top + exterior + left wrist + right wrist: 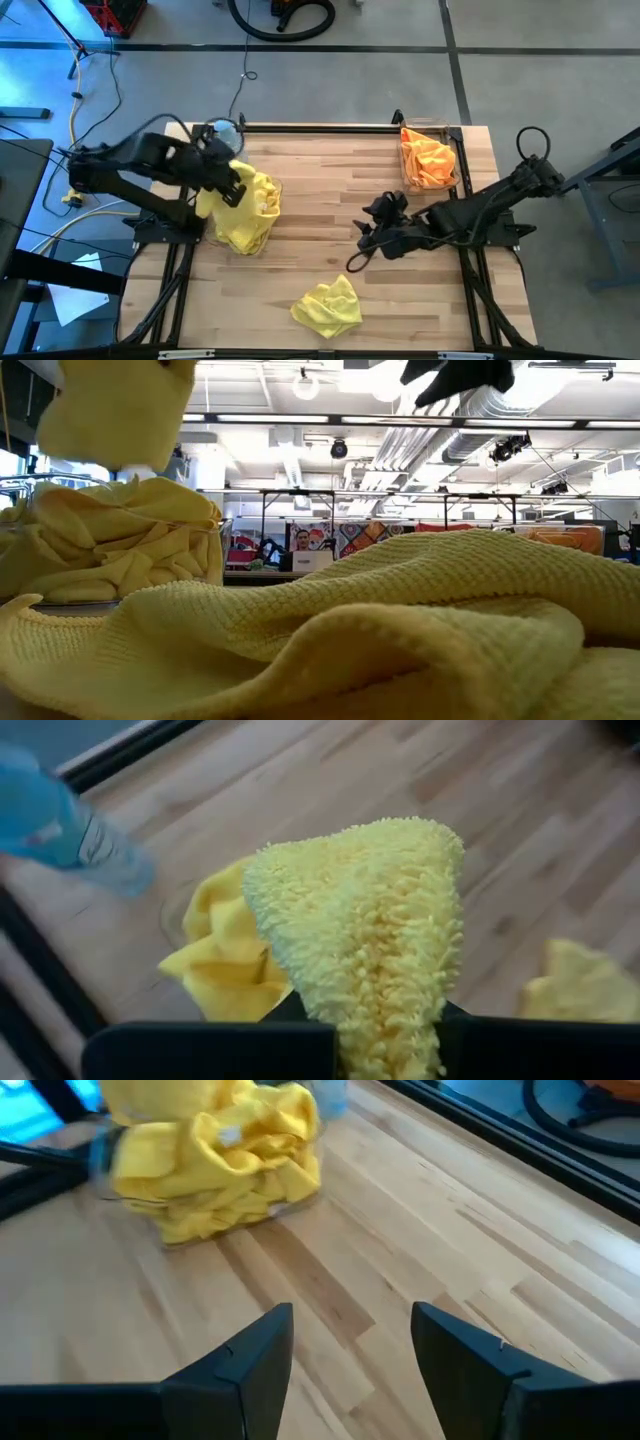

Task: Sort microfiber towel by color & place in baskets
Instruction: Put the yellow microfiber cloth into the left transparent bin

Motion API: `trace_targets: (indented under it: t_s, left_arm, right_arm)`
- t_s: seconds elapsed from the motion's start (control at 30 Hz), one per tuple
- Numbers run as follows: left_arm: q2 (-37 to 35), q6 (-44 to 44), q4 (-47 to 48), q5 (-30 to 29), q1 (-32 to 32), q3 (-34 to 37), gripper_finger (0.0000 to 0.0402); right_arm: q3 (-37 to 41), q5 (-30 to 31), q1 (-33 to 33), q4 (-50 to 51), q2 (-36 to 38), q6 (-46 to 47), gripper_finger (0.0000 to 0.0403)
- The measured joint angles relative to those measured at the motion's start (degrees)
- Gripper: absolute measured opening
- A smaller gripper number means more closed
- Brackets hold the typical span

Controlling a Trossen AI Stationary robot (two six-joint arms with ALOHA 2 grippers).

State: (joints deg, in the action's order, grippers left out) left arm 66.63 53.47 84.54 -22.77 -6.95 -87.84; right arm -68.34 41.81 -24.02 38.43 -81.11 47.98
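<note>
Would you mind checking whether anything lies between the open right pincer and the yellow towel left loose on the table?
Nothing visible does. The right pincer stands open over bare wood, and the loose yellow towel lies apart from it, with only clear tabletop between them. The left pincer is off at the yellow-filled basket.

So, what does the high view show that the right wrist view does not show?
Only the high view shows the basket of orange towels at the table's far right, the loose yellow towel near the front edge, and the left gripper shut on a yellow towel over the left basket. Only the right wrist view shows the right gripper from close, its fingers open and empty above bare wood. Both show the basket heaped with yellow towels and the wooden table.
</note>
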Motion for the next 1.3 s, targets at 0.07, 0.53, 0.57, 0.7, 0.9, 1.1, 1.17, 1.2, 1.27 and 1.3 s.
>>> trace_targets:
  t_s: [0.07, 0.53, 0.57, 0.7, 0.9, 1.1, 1.17, 1.2, 1.27, 1.3]
  left_arm:
    - [-0.2, 0.5, -0.2, 0.0, 0.4, 3.9, 0.0001]
    - [-0.3, 1.4, -33.7, 11.2, 8.7, 39.5, 0.0]
    - [-0.3, 1.6, -35.7, 11.0, 9.4, 41.8, 0.0]
    - [-0.3, 6.2, -45.6, 11.9, 11.2, 48.8, 0.0011]
    - [-0.4, 5.8, -49.9, 15.6, 12.9, 51.5, 0.0057]
    - [-0.4, 2.0, -50.0, 16.8, 13.0, 49.3, 0.012]
    - [-0.3, 2.0, -49.3, 17.1, 13.0, 47.8, 0.0135]
    - [-0.3, 2.3, -48.8, 17.3, 13.0, 46.9, 0.0139]
    - [-0.3, 2.6, -46.3, 17.4, 13.0, 44.6, 0.0142]
    - [-0.3, 2.9, -44.5, 17.4, 12.9, 43.3, 0.0141]
  right_arm:
    - [0.0, -0.3, 1.0, 0.0, -1.2, 1.3, 0.02]
    - [0.0, -5.6, 4.6, -0.1, -3.3, 2.8, 0.02]
    - [0.0, -5.6, 4.6, -0.1, -3.2, 3.0, 0.02]
    - [0.0, -5.7, 4.6, -0.1, -3.2, 3.0, 0.02]
    - [0.0, -5.6, 4.6, -0.1, -3.2, 3.0, 0.02]
    - [0.0, -5.9, 4.6, -0.1, -3.2, 2.8, 0.02]
    - [0.0, -6.6, 4.6, -0.1, -3.2, 2.0, 0.02]
    - [0.0, -7.1, 4.6, -0.1, -3.2, 1.5, 0.02]
    - [0.0, -7.9, 4.6, -0.1, -3.2, 0.9, 0.02]
    - [0.0, -8.1, 4.6, -0.1, -3.2, 0.8, 0.02]
